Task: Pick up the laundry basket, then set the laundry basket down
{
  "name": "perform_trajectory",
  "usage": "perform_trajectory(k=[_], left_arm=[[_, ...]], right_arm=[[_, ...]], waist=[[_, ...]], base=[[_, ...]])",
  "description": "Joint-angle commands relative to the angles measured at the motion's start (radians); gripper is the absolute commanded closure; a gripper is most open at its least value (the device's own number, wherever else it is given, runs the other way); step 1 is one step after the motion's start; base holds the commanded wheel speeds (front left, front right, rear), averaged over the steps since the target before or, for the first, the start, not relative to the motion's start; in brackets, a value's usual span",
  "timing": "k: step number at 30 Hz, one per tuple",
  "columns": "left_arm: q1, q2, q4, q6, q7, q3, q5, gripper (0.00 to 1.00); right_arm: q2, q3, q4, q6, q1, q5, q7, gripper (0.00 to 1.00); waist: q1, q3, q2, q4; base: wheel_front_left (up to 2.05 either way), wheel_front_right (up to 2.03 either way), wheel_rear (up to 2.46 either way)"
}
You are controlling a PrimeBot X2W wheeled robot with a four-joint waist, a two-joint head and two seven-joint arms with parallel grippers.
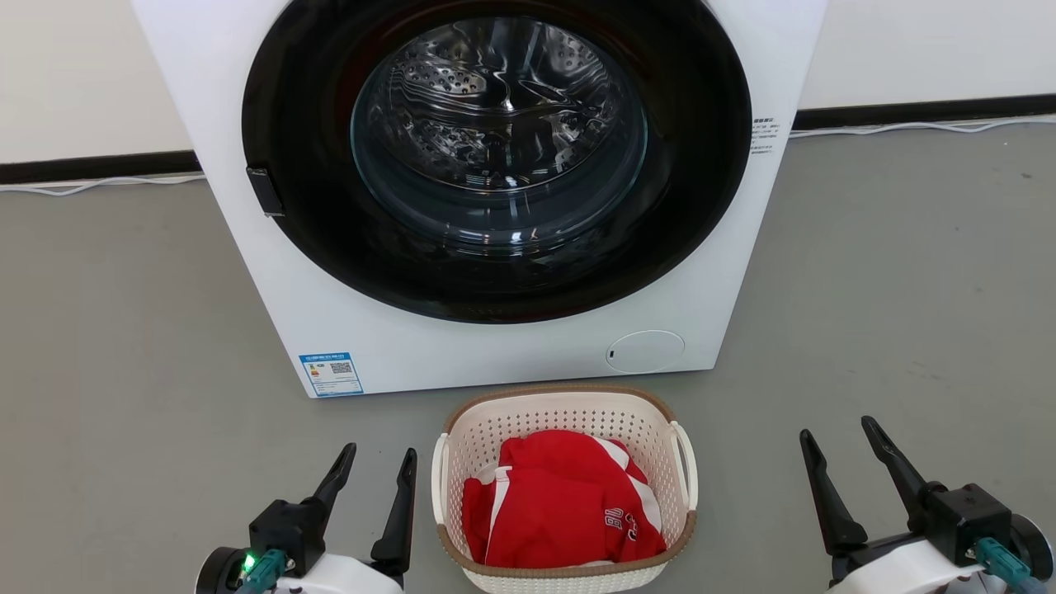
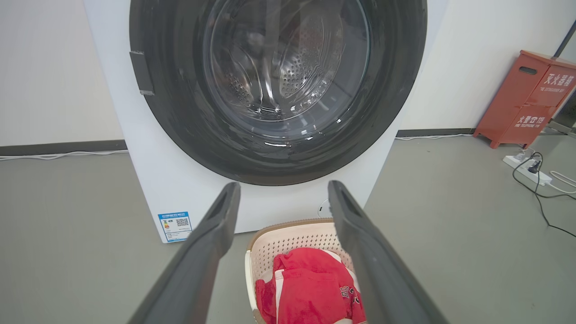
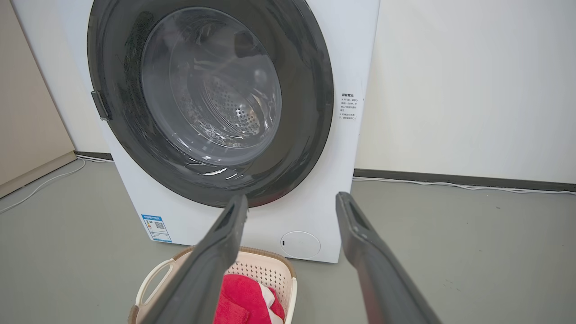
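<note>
The laundry basket sits upright on the grey floor, mouth facing up, just in front of the white washing machine and near its base. Seen from the head, its long axis appears to run from 9 to 3 o'clock, one long side towards the machine. Its white loop handles sit on the sides at 9 and 3 o'clock, and a brown rim runs round the top. Inside lies a crumpled red garment with white stripes and some lettering, filling most of the bottom.

The left end effector hangs just beside the basket at 9 o'clock, fingers spread wide and gripping nothing. The right end effector is at 3 o'clock, further from the basket, also spread wide and empty. Both point towards 12 o'clock.
</note>
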Motion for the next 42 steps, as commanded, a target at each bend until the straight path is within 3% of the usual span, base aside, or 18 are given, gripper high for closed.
perform_trajectory(k=[1, 19, 31, 42], left_arm=[[-0.049, 0.008, -0.022, 0.001, -0.011, 0.034, 0.005, 0.00], [-0.114, 0.008, 0.022, 0.007, -0.011, 0.013, -0.040, 0.00], [-0.318, 0.008, 0.207, 0.040, -0.011, -0.081, -0.087, 0.00], [-0.584, 0.008, 0.449, 0.107, -0.011, -0.193, -0.167, 0.00]], right_arm=[[-0.017, 0.022, -0.028, 0.006, -0.010, -0.009, -0.014, 0.00], [-0.014, 0.004, 0.015, 0.006, -0.069, 0.018, -0.014, 0.00], [-0.045, 0.040, 0.190, 0.006, -0.260, 0.070, -0.014, 0.00], [-0.064, 0.159, 0.411, 0.006, -0.505, 0.146, -0.014, 0.00]], waist=[[0.0000, -0.001, 0.0000, 0.000], [0.0000, 0.074, 0.0000, 0.003], [0.0000, 0.265, 0.0000, 0.006], [0.0000, 0.514, 0.0000, 0.000]], base=[[0.00, 0.00, 0.00], [0.00, 0.00, 0.00], [0.00, 0.00, 0.00], [0.00, 0.00, 0.00]])
